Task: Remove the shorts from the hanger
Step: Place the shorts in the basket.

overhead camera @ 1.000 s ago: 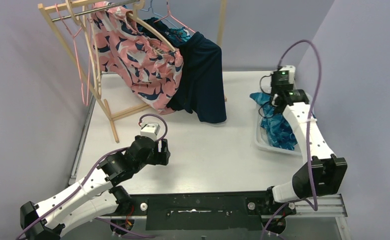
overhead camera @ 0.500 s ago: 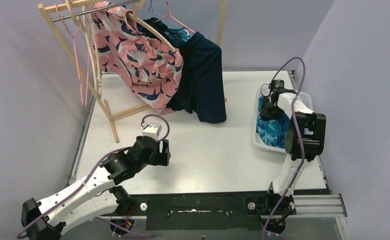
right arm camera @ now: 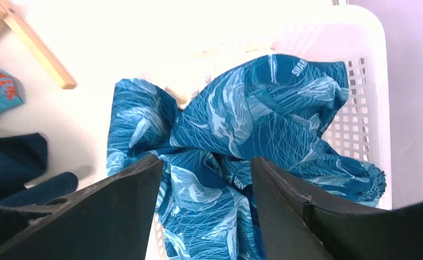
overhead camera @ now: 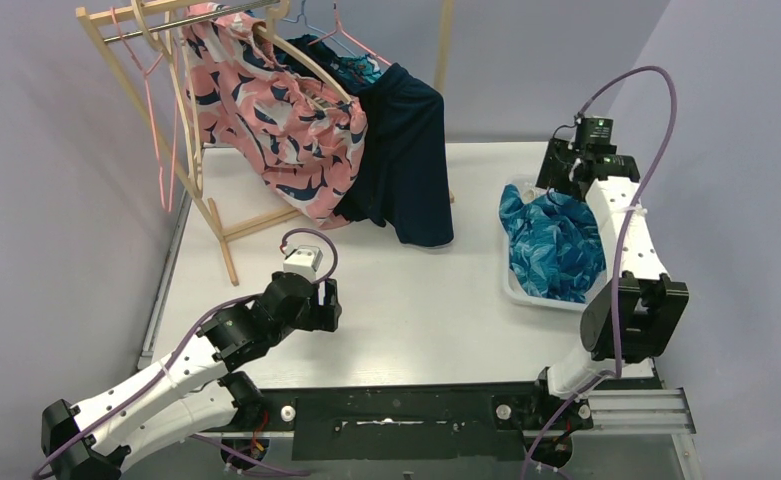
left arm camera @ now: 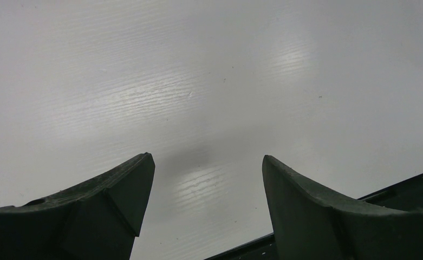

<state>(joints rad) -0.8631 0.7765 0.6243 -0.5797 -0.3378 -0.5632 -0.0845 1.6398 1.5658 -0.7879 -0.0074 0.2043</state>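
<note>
Overhead, crumpled blue wave-patterned fabric shorts (overhead camera: 551,245) are seen in a white perforated plastic basket (overhead camera: 513,283) at right. By the left wrist, the left gripper (left arm camera: 206,179) is shown spread wide above a white table (left arm camera: 198,65). By the right wrist, the right gripper (right arm camera: 206,173) is shown parted, empty, over those shorts.

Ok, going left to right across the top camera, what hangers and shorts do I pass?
From the left: empty pink hanger → pink-and-navy floral shorts → dark navy shorts → blue wave-patterned shorts, lying in the white basket.
</note>
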